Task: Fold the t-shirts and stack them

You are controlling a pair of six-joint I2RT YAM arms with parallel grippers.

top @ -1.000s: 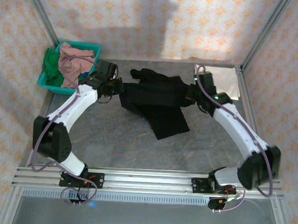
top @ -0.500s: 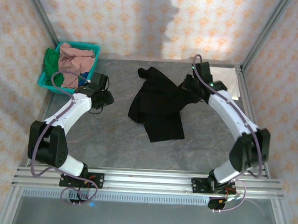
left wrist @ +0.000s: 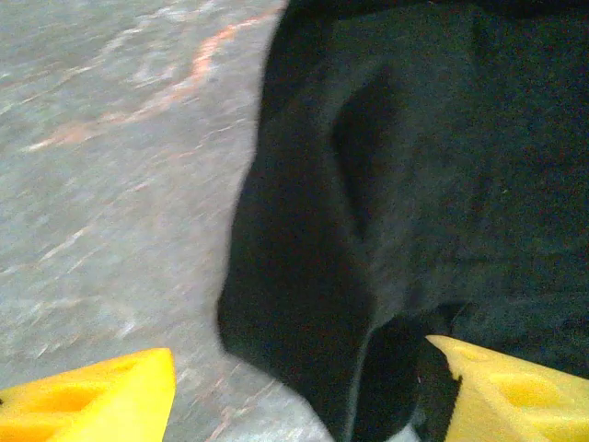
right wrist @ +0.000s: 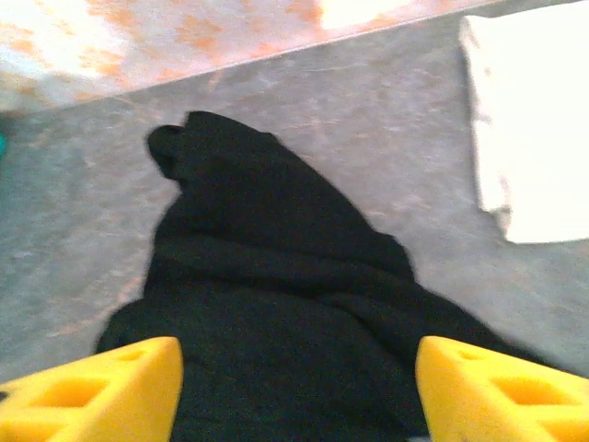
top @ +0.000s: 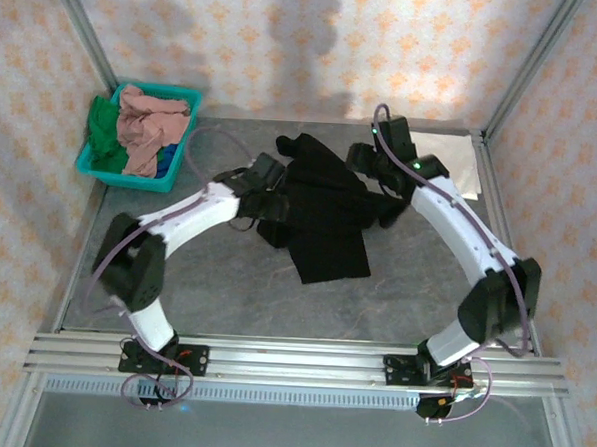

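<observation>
— From above, what surrounds the black t-shirt point(top: 319, 215)?
— It lies crumpled mid-table point(top: 225, 290), the left gripper point(top: 270, 187) and right gripper point(top: 367, 162) at its edges. A teal basket point(top: 116, 177) of heaped t-shirts point(top: 143, 130) stands far left, a cream-white t-shirt point(top: 460, 170) far right.
— Left wrist?
— Jaws apart, yellow fingers point(left wrist: 92, 401) straddling the black hem.
— Right wrist?
— Jaws apart over black cloth; bare table separates it from the cream-white one.

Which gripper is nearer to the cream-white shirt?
Right. The right gripper is over the right part of the black shirt, just left of the cream-white shirt; the left gripper is at the black shirt's left edge, farther off.
</observation>
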